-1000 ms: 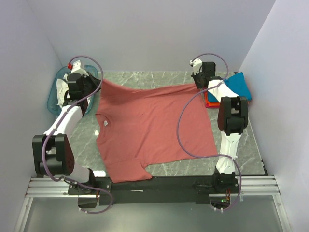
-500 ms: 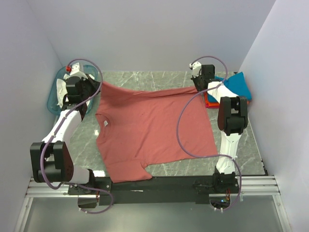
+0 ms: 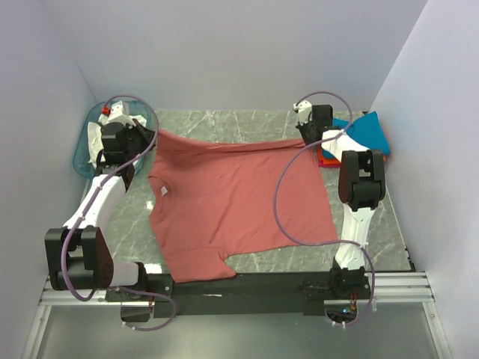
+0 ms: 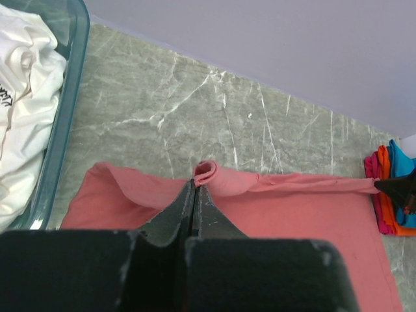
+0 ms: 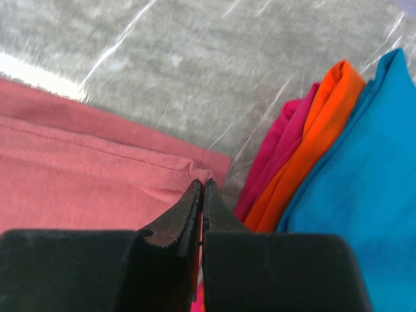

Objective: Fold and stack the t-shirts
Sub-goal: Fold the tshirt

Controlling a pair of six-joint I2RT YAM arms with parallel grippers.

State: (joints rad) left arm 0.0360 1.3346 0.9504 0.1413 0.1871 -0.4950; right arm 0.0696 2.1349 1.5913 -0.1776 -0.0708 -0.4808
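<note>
The red shirt (image 3: 239, 202) lies spread on the marble surface (image 3: 247, 123), its far edge stretched taut between my two arms. My left jaws are pinched on a rolled fold of that edge near the basket (image 3: 81, 155). My right jaws pinch its far right corner, just beside the folded orange shirt (image 5: 312, 130) and blue shirt (image 5: 370, 169).

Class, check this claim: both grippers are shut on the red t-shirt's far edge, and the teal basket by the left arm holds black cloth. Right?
Not quite. The cloth in the teal basket is white, not black; the left wrist view shows it. The left gripper and right gripper are indeed shut on the far edge of the red t-shirt.
</note>
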